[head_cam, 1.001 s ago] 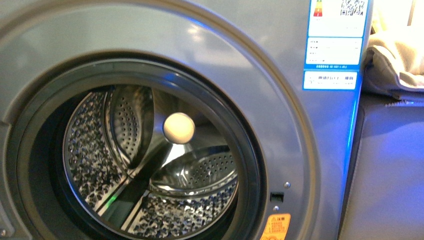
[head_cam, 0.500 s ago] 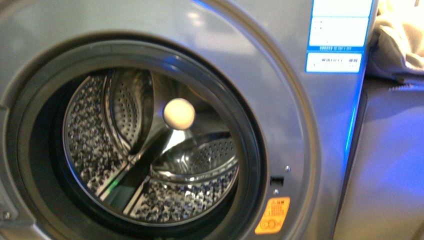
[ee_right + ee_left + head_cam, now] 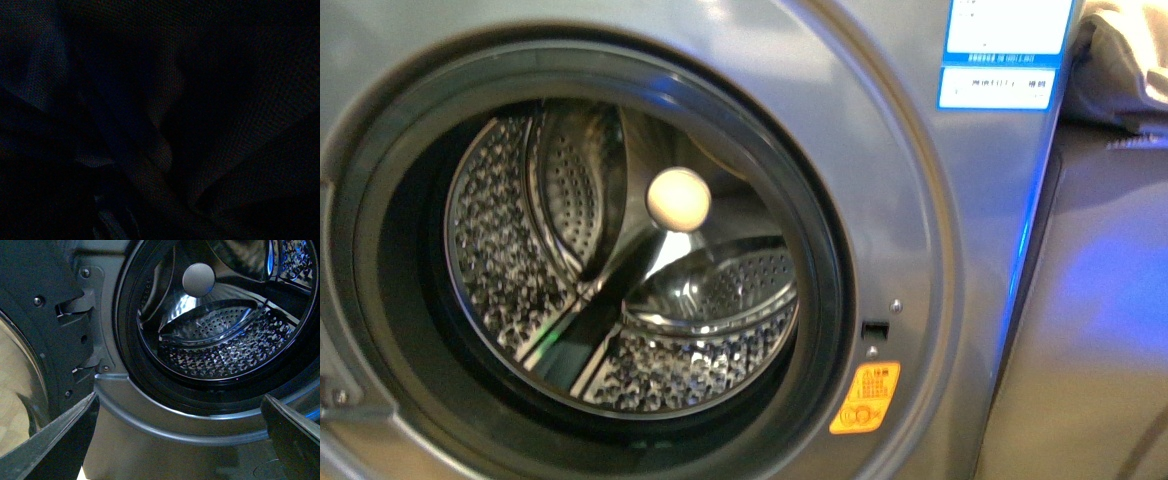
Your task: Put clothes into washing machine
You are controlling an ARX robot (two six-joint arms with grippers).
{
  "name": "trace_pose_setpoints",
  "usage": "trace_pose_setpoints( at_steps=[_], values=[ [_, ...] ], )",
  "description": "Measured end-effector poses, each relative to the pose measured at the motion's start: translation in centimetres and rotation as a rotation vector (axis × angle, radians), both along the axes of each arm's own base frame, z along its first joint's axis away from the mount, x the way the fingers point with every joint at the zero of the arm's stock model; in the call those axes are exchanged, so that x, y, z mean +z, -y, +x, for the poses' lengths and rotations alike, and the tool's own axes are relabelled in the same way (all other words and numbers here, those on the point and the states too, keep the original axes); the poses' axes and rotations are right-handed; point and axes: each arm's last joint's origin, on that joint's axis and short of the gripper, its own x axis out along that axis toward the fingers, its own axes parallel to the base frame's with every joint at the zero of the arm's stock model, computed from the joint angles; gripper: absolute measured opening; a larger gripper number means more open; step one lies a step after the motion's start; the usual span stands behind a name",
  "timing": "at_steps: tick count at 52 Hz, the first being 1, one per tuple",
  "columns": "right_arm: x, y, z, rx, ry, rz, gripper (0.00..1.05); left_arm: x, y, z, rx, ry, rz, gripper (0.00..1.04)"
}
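The washing machine (image 3: pixel 895 170) stands with its door (image 3: pixel 35 305) swung open to one side, and its drum (image 3: pixel 660 375) is empty: bare perforated steel all the way back to the pale round cap (image 3: pixel 678 199) at its centre. So loading has not yet reached the drum, and I judge the task to be at the carrying-in step, with the mouth clear and nothing across the black rubber seal (image 3: pixel 825 300).

The clothes show in neither the front view nor the left wrist view. The right wrist view is dark, but folds of cloth fill it, so the bundle is right up against that camera. The only other cloth in sight is a beige one (image 3: pixel 1125 55) lying beside the machine's top corner, which is not the load.

The left end effector (image 3: pixel 179 396) hangs just outside the lower rim of the opening, facing the drum. Its fingers (image 3: pixel 55 440) are spread wide apart, gripping nothing and touching nothing. The right end effector is up against the bundle but cannot itself be made out, so its state cannot be told.

The next move probably calls for bringing the bundle over the seal and well into the drum before letting go — floppy fabric could drape over the lip.
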Motion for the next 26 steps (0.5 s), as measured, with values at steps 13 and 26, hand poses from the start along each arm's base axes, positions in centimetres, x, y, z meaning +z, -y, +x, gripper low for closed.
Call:
trace_pose_setpoints(
  at_steps=[13,26],
  values=[
    [-0.4,0.8,-0.5,-0.022,0.010,0.027,0.80,0.0,0.0,0.0,0.000,0.000,0.000,0.98],
    [0.2,1.2,-0.8,-0.064,0.029,0.017,0.43,0.0,0.0,0.0,0.000,0.000,0.000,0.98]
  ],
)
